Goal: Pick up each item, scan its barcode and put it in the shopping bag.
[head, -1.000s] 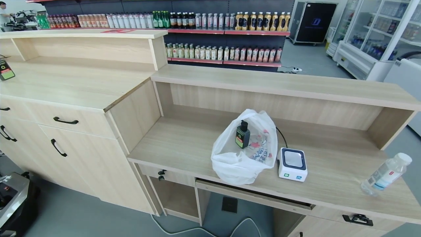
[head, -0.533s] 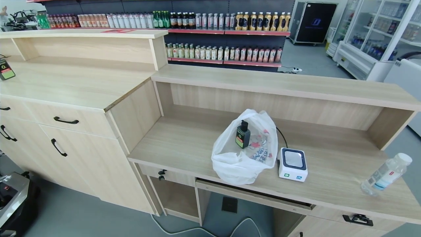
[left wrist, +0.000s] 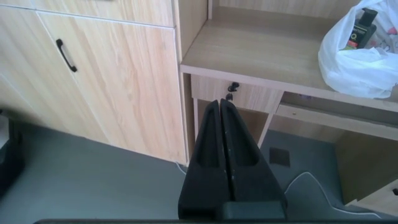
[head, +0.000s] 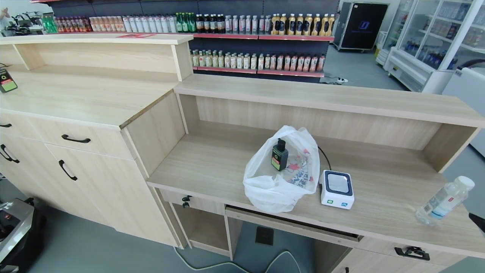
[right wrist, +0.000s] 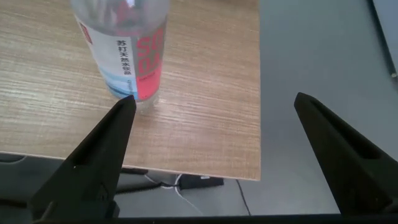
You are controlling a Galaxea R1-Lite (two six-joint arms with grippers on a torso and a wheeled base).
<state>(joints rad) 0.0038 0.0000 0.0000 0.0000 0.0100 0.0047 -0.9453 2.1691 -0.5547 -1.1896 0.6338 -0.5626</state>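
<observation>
Right wrist view: fingers [right wrist: 93,168] wide apart, near bottle [right wrist: 121,43]

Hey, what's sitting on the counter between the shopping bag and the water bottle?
In the head view, the white scanner stands just beside the shopping bag; from there to the water bottle the counter is bare.

The right arm's black pincer [head: 478,222] has edged into the head view at its right border, just beside the clear plastic water bottle with a white cap [head: 443,201] on the pale wooden bench [head: 379,189].
</observation>
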